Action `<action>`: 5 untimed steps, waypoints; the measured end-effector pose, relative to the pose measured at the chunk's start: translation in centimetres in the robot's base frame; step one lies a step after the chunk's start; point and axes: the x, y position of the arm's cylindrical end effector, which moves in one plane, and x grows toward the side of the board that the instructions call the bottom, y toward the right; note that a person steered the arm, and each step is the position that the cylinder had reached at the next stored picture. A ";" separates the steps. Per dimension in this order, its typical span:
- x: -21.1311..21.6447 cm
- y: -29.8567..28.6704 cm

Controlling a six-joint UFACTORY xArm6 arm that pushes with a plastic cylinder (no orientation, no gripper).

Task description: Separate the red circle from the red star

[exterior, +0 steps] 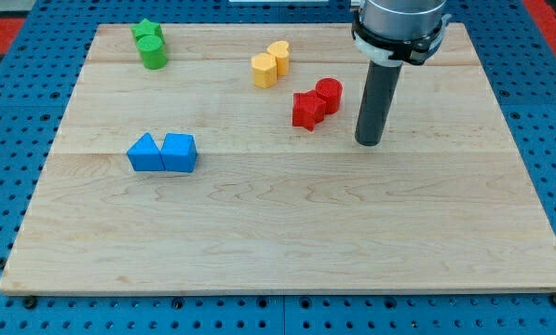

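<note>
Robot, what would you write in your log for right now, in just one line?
step: separate reds | red circle block touching red star block | my tip right of both, apart | not yet separated

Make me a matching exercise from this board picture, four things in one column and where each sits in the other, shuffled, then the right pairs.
Column one:
1. red circle
2. green blocks
3. blue blocks
4. my tip

Column two:
A. the view's top left corner of the board
B. touching the red star, on its upper right
C. apart from the red pair, to the view's right
D. left of centre, side by side

Pairs: 1-B, 2-A, 3-D, 4-C
</note>
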 end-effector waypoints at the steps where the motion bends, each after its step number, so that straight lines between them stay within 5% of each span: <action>1: 0.0 0.0; 5: 0.0 -0.9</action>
